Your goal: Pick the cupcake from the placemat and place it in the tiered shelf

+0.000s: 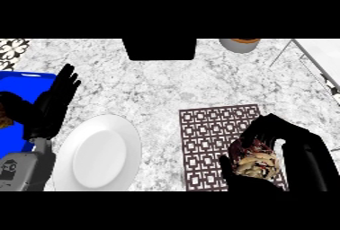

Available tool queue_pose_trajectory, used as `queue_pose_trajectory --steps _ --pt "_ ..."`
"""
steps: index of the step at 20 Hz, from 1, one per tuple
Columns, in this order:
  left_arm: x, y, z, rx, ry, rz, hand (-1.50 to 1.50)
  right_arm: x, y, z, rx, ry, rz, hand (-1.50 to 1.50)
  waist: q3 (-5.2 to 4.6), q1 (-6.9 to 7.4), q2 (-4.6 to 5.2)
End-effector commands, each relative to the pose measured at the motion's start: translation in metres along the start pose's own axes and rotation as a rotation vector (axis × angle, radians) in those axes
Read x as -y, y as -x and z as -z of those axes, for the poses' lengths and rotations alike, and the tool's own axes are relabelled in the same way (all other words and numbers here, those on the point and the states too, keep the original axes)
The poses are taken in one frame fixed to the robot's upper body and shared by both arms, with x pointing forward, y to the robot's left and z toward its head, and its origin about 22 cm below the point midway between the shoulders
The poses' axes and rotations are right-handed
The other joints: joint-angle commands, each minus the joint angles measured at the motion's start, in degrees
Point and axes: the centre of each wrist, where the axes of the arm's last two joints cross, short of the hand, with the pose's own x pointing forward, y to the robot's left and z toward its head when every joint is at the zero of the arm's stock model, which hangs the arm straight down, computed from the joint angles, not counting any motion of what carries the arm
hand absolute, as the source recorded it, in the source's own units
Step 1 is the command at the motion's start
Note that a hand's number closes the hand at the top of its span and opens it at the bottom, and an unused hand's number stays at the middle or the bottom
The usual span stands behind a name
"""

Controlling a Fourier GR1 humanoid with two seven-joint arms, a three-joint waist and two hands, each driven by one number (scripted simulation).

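- One cupcake (256, 162): near right, over the mat's near right part, inside the right hand (299, 150), whose fingers curl round it.
- One brown patterned mat (216, 139): flat on the counter (166, 85).
- One white plate (98, 152): near left.
- One left hand (53, 105): left, fingers straight, holding nothing.
- One blue tray (30, 81): far left.
- One shelf (312, 60): far right.

The left hand (54, 101) is matte black all over, its fingers long, slim and faintly segmented. Below the wrist it joins a narrow grey cuff, and then a broader grey forearm (23, 170) shell that bears a small dark marking on its side. The right hand (282, 134) is the same plain black, bulkier in outline, and it runs into a black sleeve-like wrist.
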Motion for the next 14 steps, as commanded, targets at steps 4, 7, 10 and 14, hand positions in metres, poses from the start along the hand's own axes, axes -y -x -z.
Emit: queue_pose_trajectory --steps 4,7,10,14 --pt "0.004 -0.002 -0.004 0.008 0.001 0.013 0.0 0.082 -0.013 0.01 -0.044 0.193 -0.049 1.5 -0.02 0.46 0.12" --pt "0.009 -0.006 -0.002 0.012 0.018 -0.001 0.0 0.087 -0.014 0.033 -0.103 0.23 -0.1 1.5 -0.01 0.77 0.15" --pt "0.003 -0.008 0.01 0.014 -0.007 0.017 0.0 0.126 -0.007 0.046 -0.145 0.24 -0.071 1.5 -0.01 0.41 0.16" --pt "0.002 0.0 -0.004 0.004 0.022 0.001 0.0 0.166 0.037 0.066 -0.225 0.286 -0.114 1.5 0.05 0.6 0.18"
